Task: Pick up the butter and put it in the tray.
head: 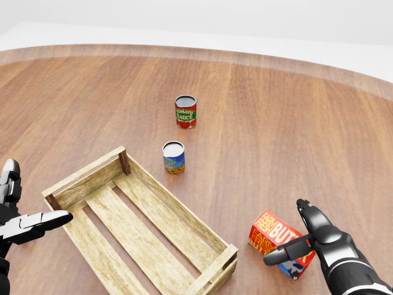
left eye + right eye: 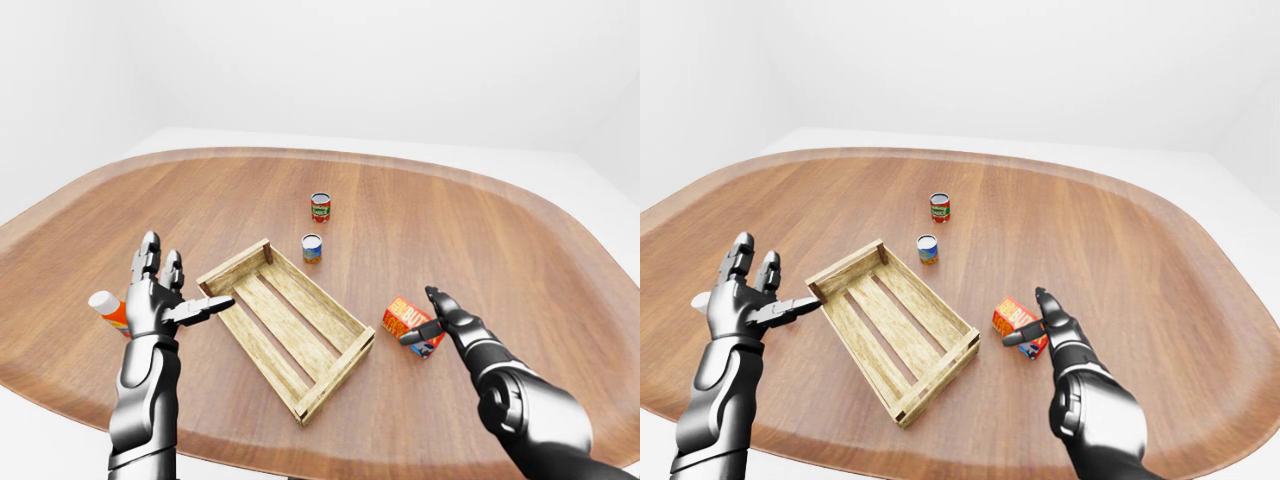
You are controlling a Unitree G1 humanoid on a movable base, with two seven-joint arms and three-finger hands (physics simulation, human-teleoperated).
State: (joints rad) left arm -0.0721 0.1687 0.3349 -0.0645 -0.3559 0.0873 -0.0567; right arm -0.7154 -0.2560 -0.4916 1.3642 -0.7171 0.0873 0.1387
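The butter (image 1: 277, 242), a red and orange box with white lettering, lies flat on the wooden desk (image 1: 276, 123) near the bottom right of the head view, just to the right of the tray's near corner. The right hand (image 1: 307, 236) sits over the box's right end with its fingers spread: one dark finger (image 1: 287, 251) lies across the lower edge of the box and another points up beside it, so the hand is open and not closed round the box. Whether the fingers actually press on the carton is hard to tell.

The tray (image 1: 92, 178), a slatted crate of pale wood, lies at an angle in the lower left of the head view with nothing in it. A blue-labelled can (image 1: 174, 157) stands upright just beyond the tray's upper corner, and a red tomato sauce can (image 1: 185, 111) stands upright a little higher up, apart from it.

The left hand (image 2: 160, 298) is raised at the left of the left-eye view, fingers splayed and holding nothing, its thumb pointing toward the tray's left end. Behind it on the desk lies a white and orange object (image 2: 108, 306), partly hidden by the hand.
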